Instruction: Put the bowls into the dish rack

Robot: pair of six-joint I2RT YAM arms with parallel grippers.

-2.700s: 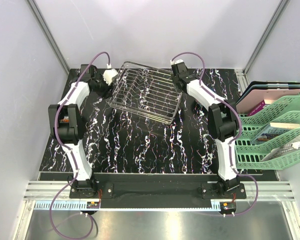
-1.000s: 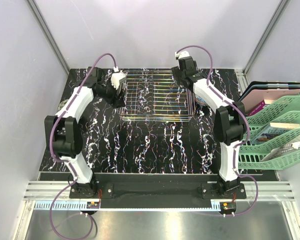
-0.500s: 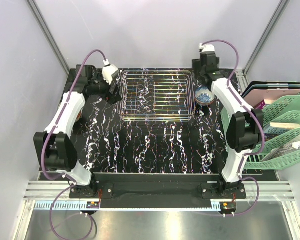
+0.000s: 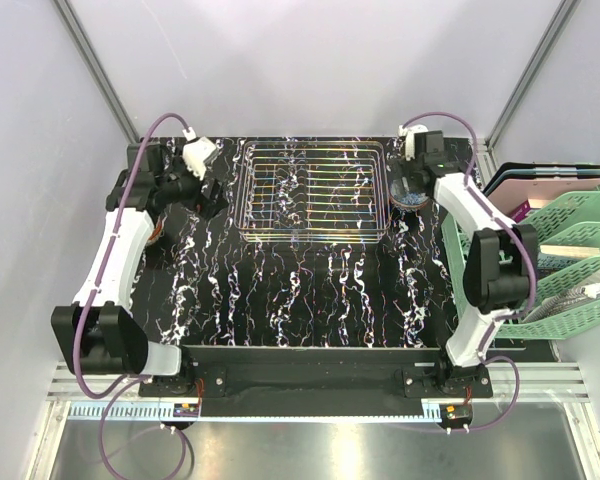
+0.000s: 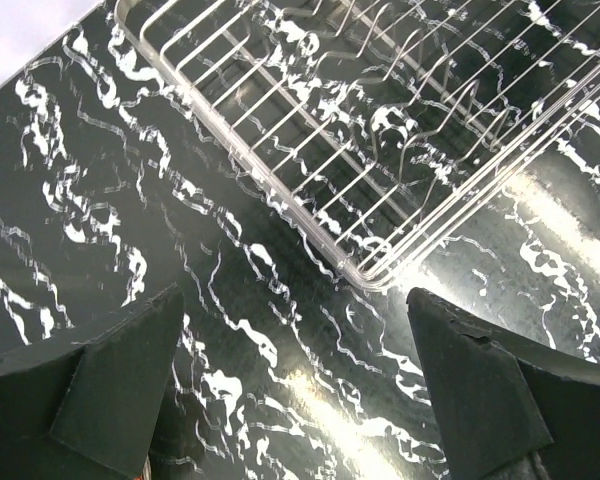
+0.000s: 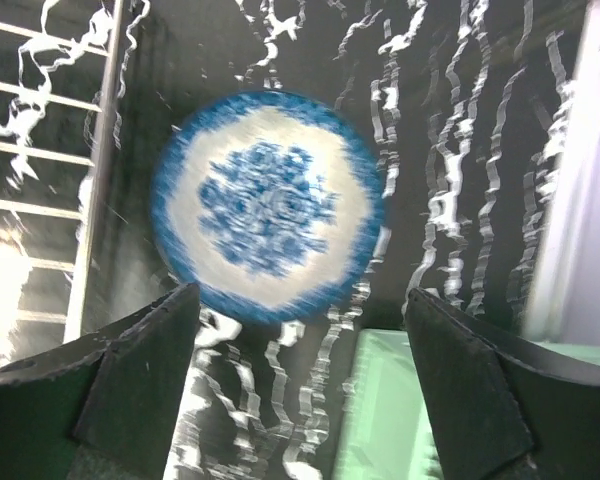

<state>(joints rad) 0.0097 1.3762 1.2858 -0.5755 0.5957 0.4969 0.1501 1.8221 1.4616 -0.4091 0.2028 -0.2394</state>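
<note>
Flanking the dish rack (image 4: 310,236), left end effector (image 5: 300,380) and right end effector (image 6: 300,370) stood open, empty; bowl (image 6: 270,205), then green trays (image 4: 540,290), lay right.

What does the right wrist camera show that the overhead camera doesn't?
Only the right wrist view shows the bowl up close, slightly blurred: white, with a blue rim and a blue pattern in the middle, lying below the open right gripper. Only the overhead view shows the whole wire dish rack, with no bowl in it, and the left arm. Both show the bowl on the black marbled table just right of the rack, though from overhead the right arm partly covers it.
</note>
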